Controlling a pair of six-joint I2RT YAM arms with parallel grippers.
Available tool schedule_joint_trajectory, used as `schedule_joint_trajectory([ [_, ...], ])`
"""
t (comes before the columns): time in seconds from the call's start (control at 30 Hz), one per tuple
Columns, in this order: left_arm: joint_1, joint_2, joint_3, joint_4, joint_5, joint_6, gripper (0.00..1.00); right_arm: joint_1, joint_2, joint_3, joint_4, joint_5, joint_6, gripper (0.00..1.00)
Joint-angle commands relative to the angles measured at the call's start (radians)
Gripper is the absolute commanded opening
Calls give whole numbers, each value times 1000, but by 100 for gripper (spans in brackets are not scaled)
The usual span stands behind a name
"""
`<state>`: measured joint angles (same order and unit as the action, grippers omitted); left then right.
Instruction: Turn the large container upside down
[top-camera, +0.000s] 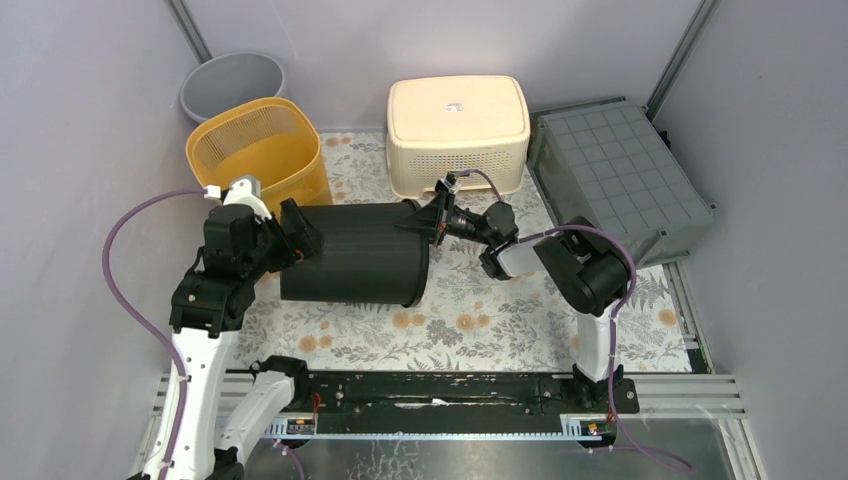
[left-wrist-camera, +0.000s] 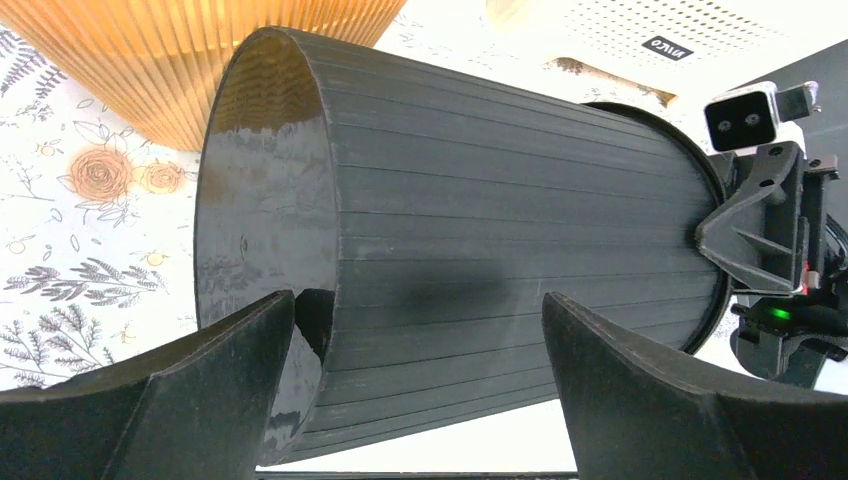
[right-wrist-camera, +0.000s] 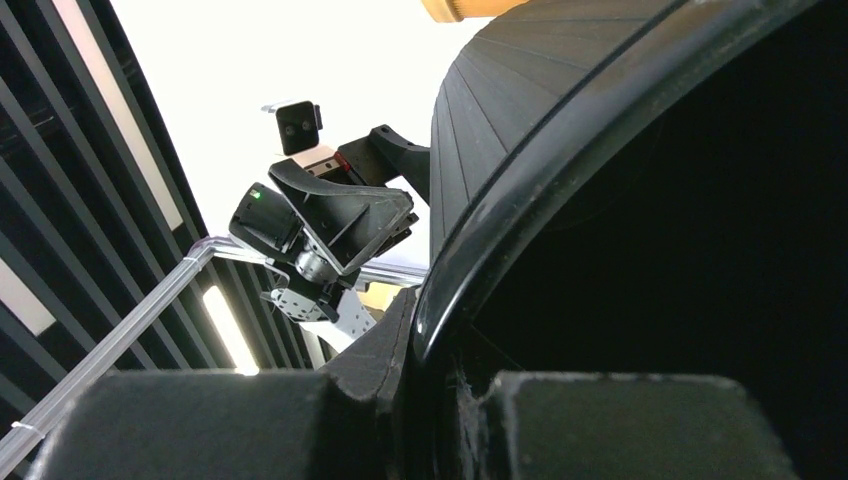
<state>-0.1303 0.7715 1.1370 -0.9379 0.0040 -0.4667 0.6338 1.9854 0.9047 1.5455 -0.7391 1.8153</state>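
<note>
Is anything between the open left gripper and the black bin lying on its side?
Nothing visible. The left gripper's open jaws sit right at the closed end of the black bin, with no object between them. The right gripper is shut on its rim.

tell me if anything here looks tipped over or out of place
The black container lies on its side across the mat, neither upright nor inverted. The right gripper is shut on its rim, and the left gripper stands open at its base. The grey crate at the right sits bottom-up, at an angle to the mat.
</note>
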Motion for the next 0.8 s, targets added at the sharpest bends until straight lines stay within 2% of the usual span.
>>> schedule_joint_trajectory([
  [0.0, -6, -3, 3, 140, 89, -31, 100, 7, -19, 1, 163, 78, -20, 10],
  [0.1, -6, 0, 22, 146, 118, -41, 100, 7, -38, -34, 162, 69, -37, 23],
  [0.4, -6, 0, 56, 160, 160, -37, 100, 7, -118, -177, 160, 57, -89, 41],
  [0.57, -6, -4, 47, 179, 201, -53, 100, 2, -160, -243, 159, 58, -105, 45],
  [0.77, -6, 2, 49, 196, 244, -62, 100, -5, -186, -327, 153, 67, -129, 46],
])
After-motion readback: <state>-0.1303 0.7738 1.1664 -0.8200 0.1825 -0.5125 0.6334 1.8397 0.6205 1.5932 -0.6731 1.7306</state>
